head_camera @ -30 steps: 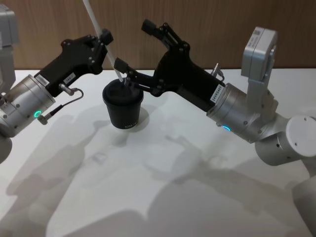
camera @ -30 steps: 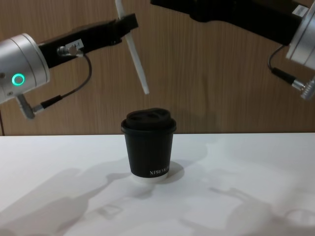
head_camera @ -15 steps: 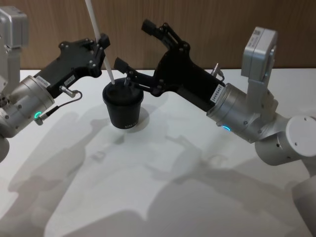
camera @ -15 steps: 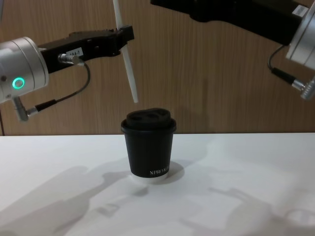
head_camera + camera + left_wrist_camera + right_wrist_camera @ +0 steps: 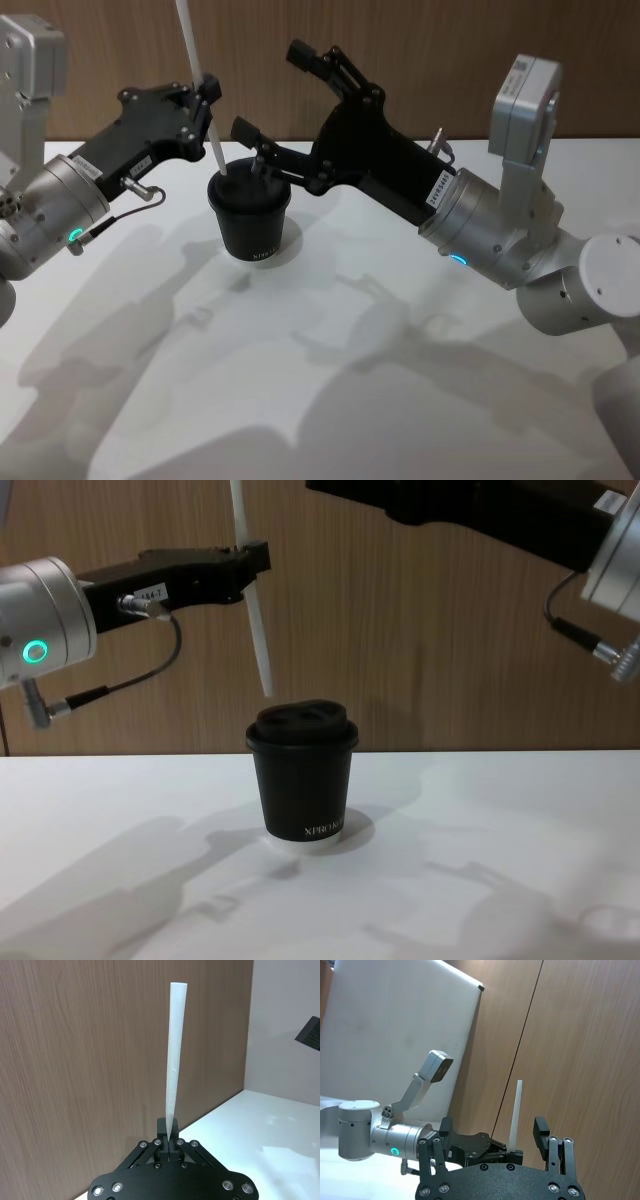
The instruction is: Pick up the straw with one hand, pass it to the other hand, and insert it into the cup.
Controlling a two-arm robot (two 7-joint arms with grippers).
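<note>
The straw (image 5: 252, 615) hangs nearly upright above the cup (image 5: 302, 776), tilted a little, its lower tip just above the left part of the domed lid and not yet touching it in the chest view. In the head view the straw (image 5: 203, 90) runs from the top edge down to the lid's left rim. The left gripper (image 5: 207, 92), on the silver wrist with the glowing green ring, pinches the straw partway along its length, fingers closed on it; the left wrist view shows the straw (image 5: 174, 1065) rising straight out from between the closed fingertips. The cup (image 5: 249, 215) stands upright on the white table (image 5: 330, 400), white lettering near its base, in front of a brown wooden wall (image 5: 430, 630). The right gripper (image 5: 270, 105) hovers just behind and to the right of the cup, its fingers spread wide apart and holding nothing; one finger reaches over the lid's rear edge.
</note>
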